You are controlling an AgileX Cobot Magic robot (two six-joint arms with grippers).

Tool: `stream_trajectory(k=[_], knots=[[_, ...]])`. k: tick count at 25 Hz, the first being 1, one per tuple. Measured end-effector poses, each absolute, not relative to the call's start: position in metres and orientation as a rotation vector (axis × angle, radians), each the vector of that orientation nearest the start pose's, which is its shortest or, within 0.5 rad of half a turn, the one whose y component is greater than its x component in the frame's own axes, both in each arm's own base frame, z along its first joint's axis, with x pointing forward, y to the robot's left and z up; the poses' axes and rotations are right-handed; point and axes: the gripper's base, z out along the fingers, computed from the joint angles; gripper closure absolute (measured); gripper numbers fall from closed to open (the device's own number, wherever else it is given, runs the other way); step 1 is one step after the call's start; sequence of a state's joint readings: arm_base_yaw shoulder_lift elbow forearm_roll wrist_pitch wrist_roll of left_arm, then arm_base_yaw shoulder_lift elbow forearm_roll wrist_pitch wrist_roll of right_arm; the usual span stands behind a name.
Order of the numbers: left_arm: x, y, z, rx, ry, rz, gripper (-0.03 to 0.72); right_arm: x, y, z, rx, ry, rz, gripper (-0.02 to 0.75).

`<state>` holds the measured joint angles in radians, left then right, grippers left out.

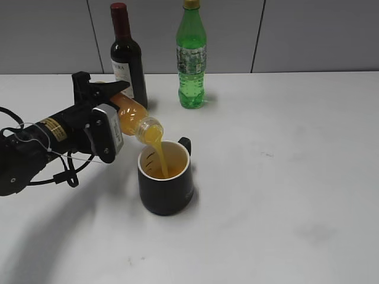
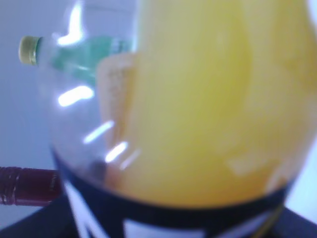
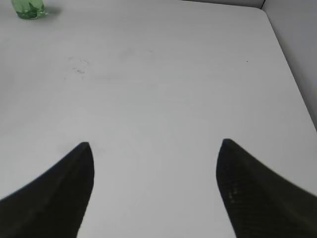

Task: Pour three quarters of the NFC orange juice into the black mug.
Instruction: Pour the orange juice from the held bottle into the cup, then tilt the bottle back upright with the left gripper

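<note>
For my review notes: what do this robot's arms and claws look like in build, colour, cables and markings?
The left arm is black and chunky, with a yellow band near the wrist, a silver-grey camera box and thin black cables looping beneath. The left claw has black fingers. The right claw shows only two dark, tapered, matte fingers with a faint woven texture; no markings are legible.
</note>
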<state>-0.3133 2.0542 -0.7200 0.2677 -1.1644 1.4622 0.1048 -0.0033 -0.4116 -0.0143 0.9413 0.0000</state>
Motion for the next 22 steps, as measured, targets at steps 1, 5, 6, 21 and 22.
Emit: stream_trajectory(k=[1,5,6,21,22], knots=[[0.3299,-0.1301,0.1158,1.498,0.844,0.748,0.223,0.0091,-0.0001,0.2619,-0.106,2.007,0.050,0.153],[0.3300,-0.1301,0.1159,1.506,0.832,0.761,0.223,0.0091,-0.0001,0.2619,-0.106,2.007,0.050,0.153],[0.3300,-0.1301,0.1159,1.507,0.831,0.762,0.223,0.0091,-0.0001,0.2619,-0.106,2.007,0.050,0.153],[0.3305,-0.1302,0.1168,1.503,0.825,0.769,0.223,0.0091,-0.0001,0.2619,-0.106,2.007,0.050,0.153],[0.3305,-0.1301,0.1168,1.502,0.826,0.769,0.223,0.0091,-0.0001,0.2619,-0.106,2.007,0.050,0.153]])
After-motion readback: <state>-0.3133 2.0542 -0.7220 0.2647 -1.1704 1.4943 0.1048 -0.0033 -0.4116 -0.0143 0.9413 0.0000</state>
